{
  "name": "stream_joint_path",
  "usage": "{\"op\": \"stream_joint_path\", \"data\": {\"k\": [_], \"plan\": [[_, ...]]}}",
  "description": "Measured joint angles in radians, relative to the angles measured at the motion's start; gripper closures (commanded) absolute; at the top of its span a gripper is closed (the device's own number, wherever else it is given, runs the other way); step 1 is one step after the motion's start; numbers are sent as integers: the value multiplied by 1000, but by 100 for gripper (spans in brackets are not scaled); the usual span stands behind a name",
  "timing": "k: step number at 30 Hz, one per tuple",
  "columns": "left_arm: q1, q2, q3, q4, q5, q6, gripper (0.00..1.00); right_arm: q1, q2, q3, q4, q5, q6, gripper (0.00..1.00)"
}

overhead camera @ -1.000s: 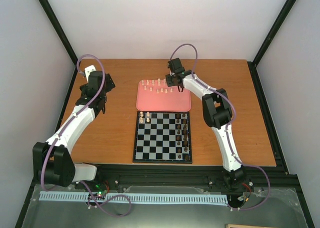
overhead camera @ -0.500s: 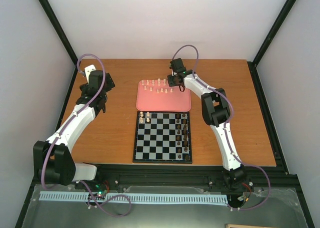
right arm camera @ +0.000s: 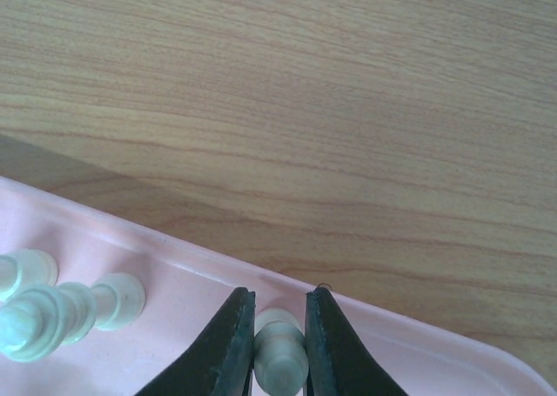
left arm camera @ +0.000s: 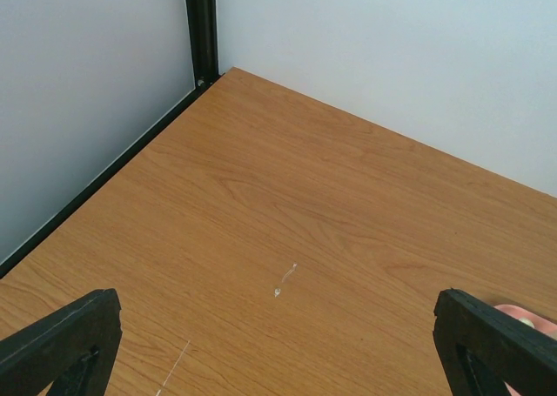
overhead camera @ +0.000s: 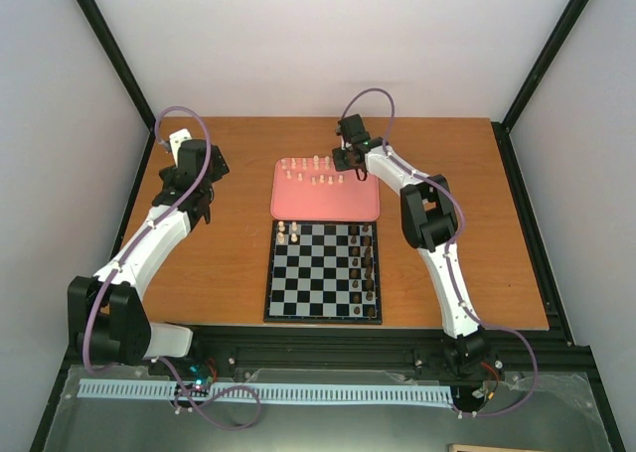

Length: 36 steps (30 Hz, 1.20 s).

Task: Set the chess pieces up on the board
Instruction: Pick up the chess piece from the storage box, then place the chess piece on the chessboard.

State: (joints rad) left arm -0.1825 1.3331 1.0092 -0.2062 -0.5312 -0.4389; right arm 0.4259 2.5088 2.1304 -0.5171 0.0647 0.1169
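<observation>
One cream chess piece (right arm camera: 280, 354) stands at the pink tray's (overhead camera: 328, 212) 1 o'clock edge, clenched between the right gripper's (right arm camera: 279, 313) jaws. More cream pieces (overhead camera: 316, 170) dot the tray, which lies at 12 o'clock from the board (overhead camera: 323, 293). At 9 o'clock, the left gripper (left arm camera: 274, 313) hangs spread wide over the table (left arm camera: 305, 196).
</observation>
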Motion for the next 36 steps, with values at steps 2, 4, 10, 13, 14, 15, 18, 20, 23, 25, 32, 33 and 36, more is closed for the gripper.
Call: {"op": "stream_joint_path", "data": {"k": [2, 4, 10, 13, 14, 15, 18, 20, 23, 25, 32, 33, 36], "plan": [[0, 0, 0, 0, 0, 0, 0, 0, -12, -22, 14, -1, 0, 90], [0, 0, 0, 0, 0, 0, 0, 0, -41, -67, 23, -2, -1, 91], [0, 0, 0, 0, 0, 0, 0, 6, -222, -258, 62, -10, -13, 91], [0, 0, 0, 0, 1, 0, 0, 18, -340, -331, 87, -7, -26, 90], [0, 0, 0, 0, 1, 0, 0, 26, -375, -351, 97, -5, -30, 90], [0, 0, 0, 0, 1, 0, 0, 37, -420, -375, 106, -2, -34, 90], [0, 0, 0, 0, 1, 0, 0, 92, -535, -441, 130, 3, -45, 90], [0, 0, 0, 0, 1, 0, 0, 147, -595, -488, 143, 10, -51, 90], [0, 0, 0, 0, 3, 0, 0, 253, -654, -560, 154, 19, -61, 90], [0, 0, 0, 0, 6, 0, 0, 328, -675, -612, 156, 21, -65, 91], [0, 0, 0, 0, 23, 0, 0, 499, -705, -745, 141, 27, -63, 90], [0, 0, 0, 0, 23, 0, 0, 510, -707, -750, 135, 30, -61, 90], [0, 0, 0, 0, 23, 0, 0, 538, -707, -751, 128, 47, -59, 90]]}}
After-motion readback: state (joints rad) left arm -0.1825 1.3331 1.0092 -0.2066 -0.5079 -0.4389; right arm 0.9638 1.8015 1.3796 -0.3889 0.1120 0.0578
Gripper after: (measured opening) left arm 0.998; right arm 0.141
